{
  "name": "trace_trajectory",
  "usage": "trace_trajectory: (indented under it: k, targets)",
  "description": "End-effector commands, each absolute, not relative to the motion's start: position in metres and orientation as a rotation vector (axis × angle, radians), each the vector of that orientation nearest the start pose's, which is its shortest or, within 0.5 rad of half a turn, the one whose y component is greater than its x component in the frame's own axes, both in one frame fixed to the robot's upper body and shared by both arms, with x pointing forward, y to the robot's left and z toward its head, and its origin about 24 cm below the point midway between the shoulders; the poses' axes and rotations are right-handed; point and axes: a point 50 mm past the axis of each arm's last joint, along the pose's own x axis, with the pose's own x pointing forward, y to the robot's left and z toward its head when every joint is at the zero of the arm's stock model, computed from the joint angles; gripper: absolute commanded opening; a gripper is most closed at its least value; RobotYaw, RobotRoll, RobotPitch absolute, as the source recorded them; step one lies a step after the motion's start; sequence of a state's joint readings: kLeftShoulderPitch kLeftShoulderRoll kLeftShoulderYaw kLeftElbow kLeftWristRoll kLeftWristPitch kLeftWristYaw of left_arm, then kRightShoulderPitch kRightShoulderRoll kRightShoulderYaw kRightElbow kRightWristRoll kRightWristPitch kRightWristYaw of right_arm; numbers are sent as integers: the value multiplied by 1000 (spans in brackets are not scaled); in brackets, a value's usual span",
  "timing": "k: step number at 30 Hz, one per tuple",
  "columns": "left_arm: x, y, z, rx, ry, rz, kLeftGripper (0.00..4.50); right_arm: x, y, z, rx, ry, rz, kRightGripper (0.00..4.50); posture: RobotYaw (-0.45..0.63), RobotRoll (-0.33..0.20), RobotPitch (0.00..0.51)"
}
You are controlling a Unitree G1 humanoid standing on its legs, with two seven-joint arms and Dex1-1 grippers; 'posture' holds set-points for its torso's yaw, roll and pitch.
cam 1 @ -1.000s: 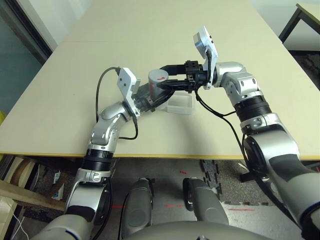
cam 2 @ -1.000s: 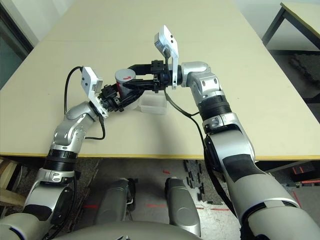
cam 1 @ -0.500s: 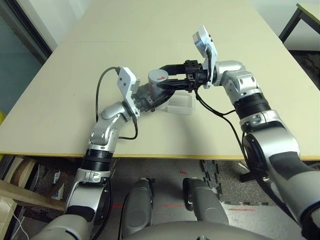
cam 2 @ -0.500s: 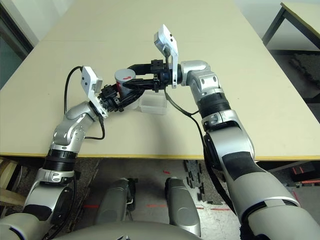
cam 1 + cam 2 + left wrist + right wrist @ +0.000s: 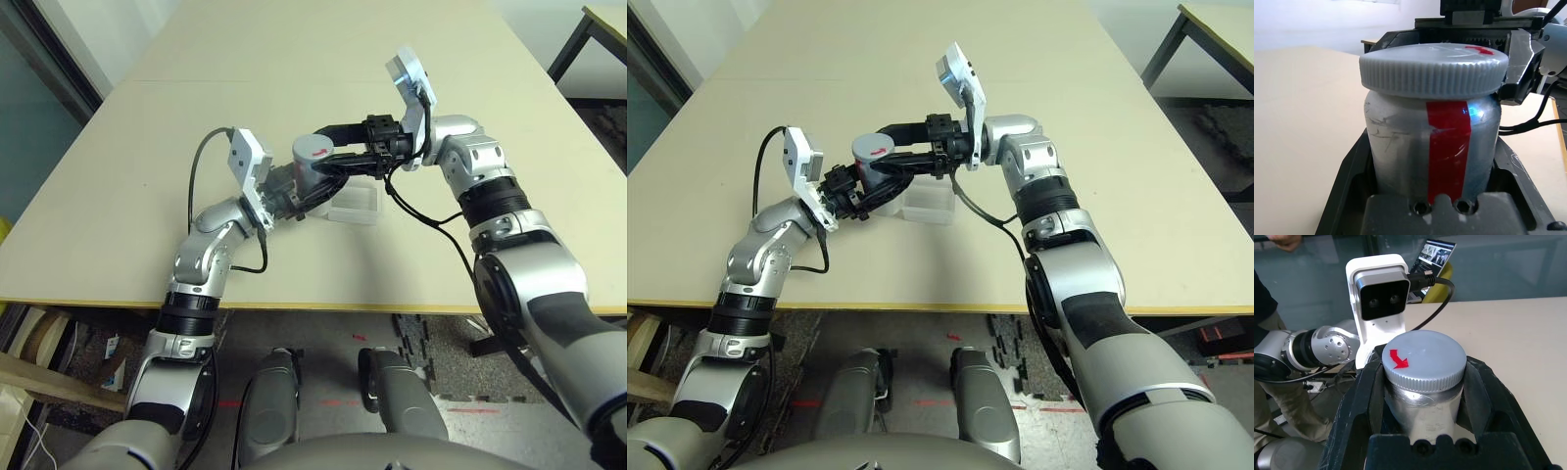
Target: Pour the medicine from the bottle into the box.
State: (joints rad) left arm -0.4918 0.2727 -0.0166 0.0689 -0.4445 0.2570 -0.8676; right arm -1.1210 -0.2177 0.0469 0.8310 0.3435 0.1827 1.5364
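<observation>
Head views: bottle (image 5: 312, 166) held up above the tabletop (image 5: 118, 186), upright to slightly tilted, cap (image 5: 313, 149) on. Left gripper (image 5: 294, 191) clamped on the silver body from the lower left; right gripper (image 5: 338, 157) reaching in from the right, closed around the cap. Box (image 5: 355, 204) resting on the tabletop just beside and below the bottle, on its right. Nothing discernible in the box; medicine presumably inside the bottle, unseen. By this look, task early: cap yet to come off, pouring wholly left to do.

Left wrist view: bottle (image 5: 1432, 147) close up, seated between black fingers (image 5: 1347, 181) closed on its body. Brushed, scuffed metal-looking wall, round in section, with a glossy red tape stripe running lengthwise. Grey plastic cap (image 5: 1435, 68) with fine ribbed rim, wider than the body. Right arm's black fingers (image 5: 1520, 63) pressed at the cap's edge.

Right wrist view: cap (image 5: 1425, 360) flat-topped, matte grey, red arrow mark on top, knurled edge. Thick black fingers (image 5: 1366, 396) closed around it on both sides. Shiny silver body (image 5: 1422, 406) below. Left arm's white wrist camera housing (image 5: 1378, 286) behind.
</observation>
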Motion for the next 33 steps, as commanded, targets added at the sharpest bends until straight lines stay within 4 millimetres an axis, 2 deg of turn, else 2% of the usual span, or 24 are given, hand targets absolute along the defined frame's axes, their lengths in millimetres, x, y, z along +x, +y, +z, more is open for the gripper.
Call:
trace_trajectory:
  k: [1, 5, 11, 20, 33]
  targets:
    - [310, 122, 141, -81, -126, -1050, 2713, 352, -57, 223, 3, -157, 1866, 2552, -20, 0, 134]
    - [308, 122, 141, -82, -123, -1054, 2713, 354, -55, 223, -1, -150, 1869, 2552, -18, 0, 133]
    - [307, 122, 141, -82, -120, -1058, 2713, 361, -61, 218, -9, -112, 1818, 4466, -16, 0, 130]
    - [307, 125, 138, -66, -111, -1058, 2713, 368, -72, 216, -15, -97, 1759, 4500, -20, 0, 135]
    - [311, 120, 141, -41, -131, -1064, 2713, 367, -62, 213, -55, -129, 1731, 4500, -29, 0, 137]
